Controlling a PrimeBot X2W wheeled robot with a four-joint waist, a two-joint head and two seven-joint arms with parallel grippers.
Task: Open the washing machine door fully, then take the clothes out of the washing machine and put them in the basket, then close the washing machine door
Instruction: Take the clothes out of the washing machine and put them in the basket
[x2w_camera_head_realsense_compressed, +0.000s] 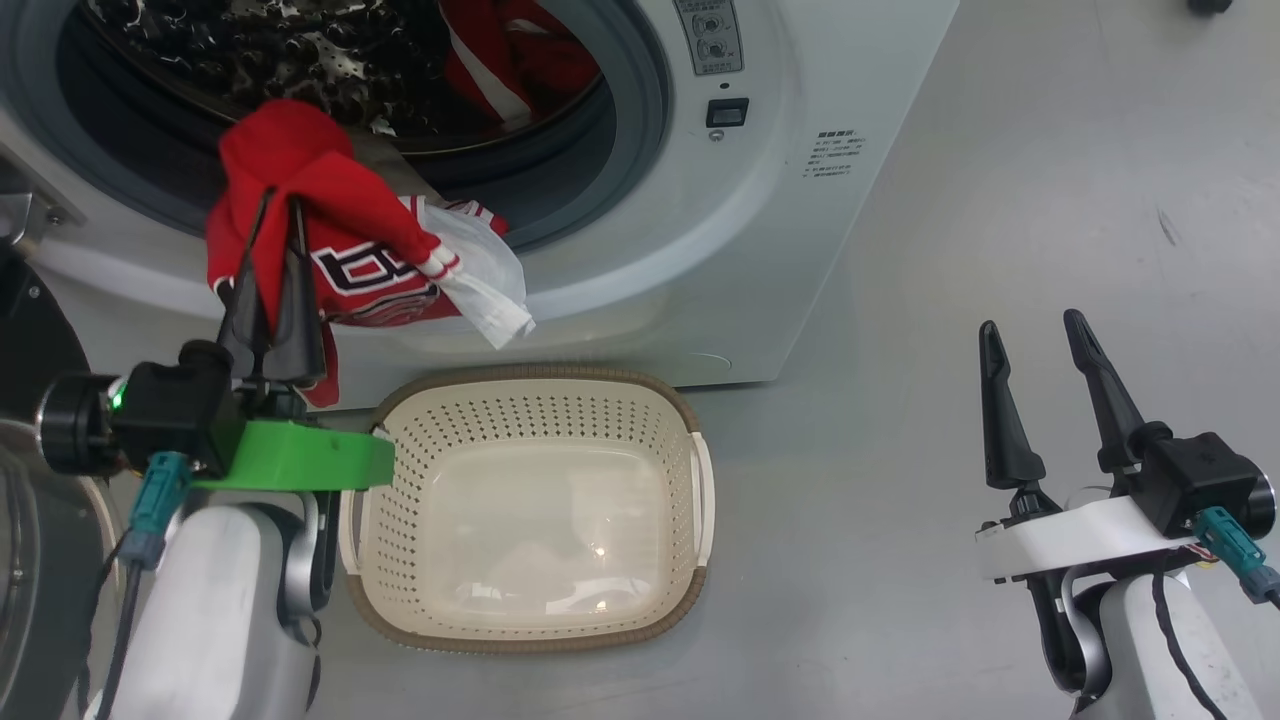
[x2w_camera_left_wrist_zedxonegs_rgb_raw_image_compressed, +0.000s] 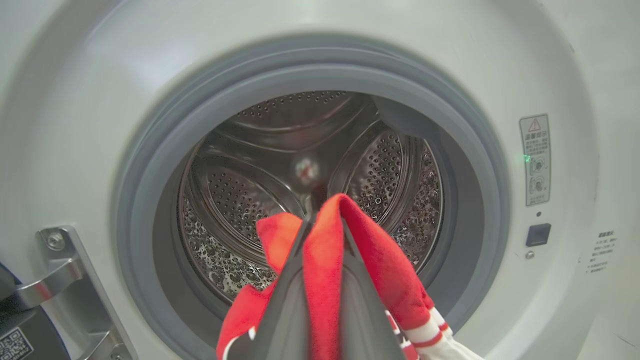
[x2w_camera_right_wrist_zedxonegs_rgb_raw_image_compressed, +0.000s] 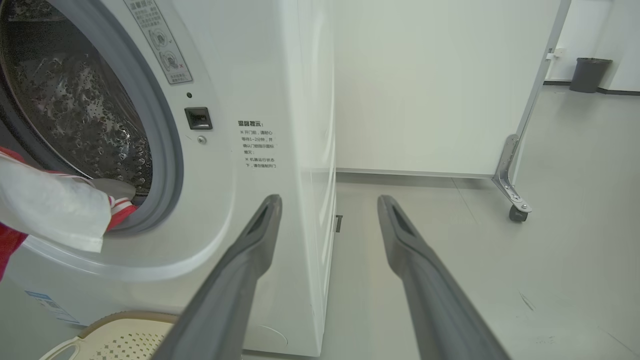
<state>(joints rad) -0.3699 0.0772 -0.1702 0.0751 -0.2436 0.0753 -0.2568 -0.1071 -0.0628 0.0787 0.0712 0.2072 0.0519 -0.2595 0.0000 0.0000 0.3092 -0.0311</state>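
The white washing machine (x2w_camera_head_realsense_compressed: 760, 200) stands with its drum exposed. Its door (x2w_camera_head_realsense_compressed: 25, 330) is swung out at the far left, dark and partly cut off. My left gripper (x2w_camera_head_realsense_compressed: 272, 200) is shut on a red jersey (x2w_camera_head_realsense_compressed: 350, 250) with white fabric, held in front of the lower seal, above and left of the basket (x2w_camera_head_realsense_compressed: 540, 378). In the left wrist view my left gripper (x2w_camera_left_wrist_zedxonegs_rgb_raw_image_compressed: 325, 235) pinches the red jersey (x2w_camera_left_wrist_zedxonegs_rgb_raw_image_compressed: 390, 270) before the washing machine (x2w_camera_left_wrist_zedxonegs_rgb_raw_image_compressed: 100, 100). More red clothes (x2w_camera_head_realsense_compressed: 515, 60) lie inside the drum. My right gripper (x2w_camera_head_realsense_compressed: 1032, 322) hangs open over the floor at the right.
The cream basket has nothing in it and sits on the grey floor against the machine's front. The right wrist view shows my open right gripper (x2w_camera_right_wrist_zedxonegs_rgb_raw_image_compressed: 328, 200), a white partition on a caster (x2w_camera_right_wrist_zedxonegs_rgb_raw_image_compressed: 515, 214) and a dark bin (x2w_camera_right_wrist_zedxonegs_rgb_raw_image_compressed: 591, 75) far back.
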